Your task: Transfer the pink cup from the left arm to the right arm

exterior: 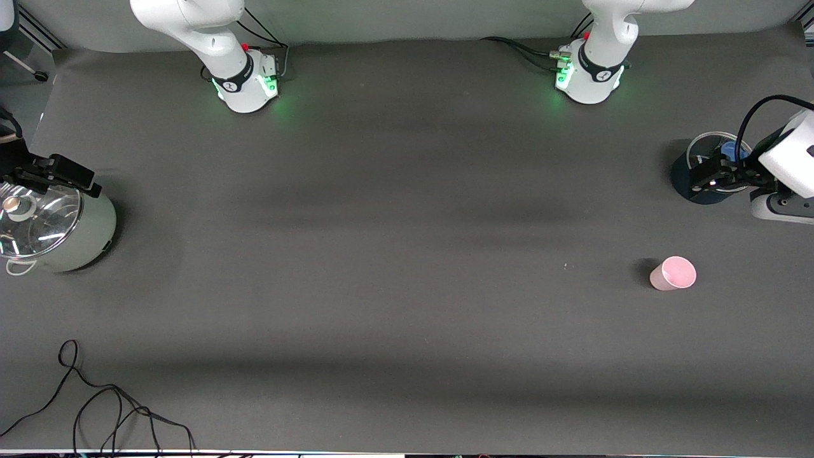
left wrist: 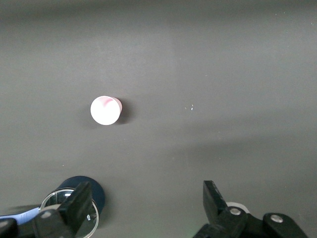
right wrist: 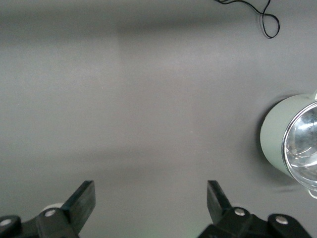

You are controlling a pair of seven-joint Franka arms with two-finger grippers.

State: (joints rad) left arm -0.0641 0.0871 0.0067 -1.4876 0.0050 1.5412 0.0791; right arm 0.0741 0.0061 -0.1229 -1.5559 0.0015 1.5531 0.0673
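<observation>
The pink cup (exterior: 673,273) stands upright on the dark mat toward the left arm's end of the table; it also shows in the left wrist view (left wrist: 105,110). My left gripper (exterior: 717,175) hovers open and empty over a dark blue pot, well apart from the cup, its black fingers spread wide (left wrist: 147,194). At the right arm's end of the table, my right gripper (exterior: 56,172) hangs open over the edge of a pale green pot. Nothing lies between its fingers, only bare mat (right wrist: 150,192).
The dark blue pot (exterior: 698,189) has a glass lid and sits farther from the front camera than the cup. The pale green pot (exterior: 86,232) also carries a glass lid. A loose black cable (exterior: 114,407) lies near the front edge at the right arm's end.
</observation>
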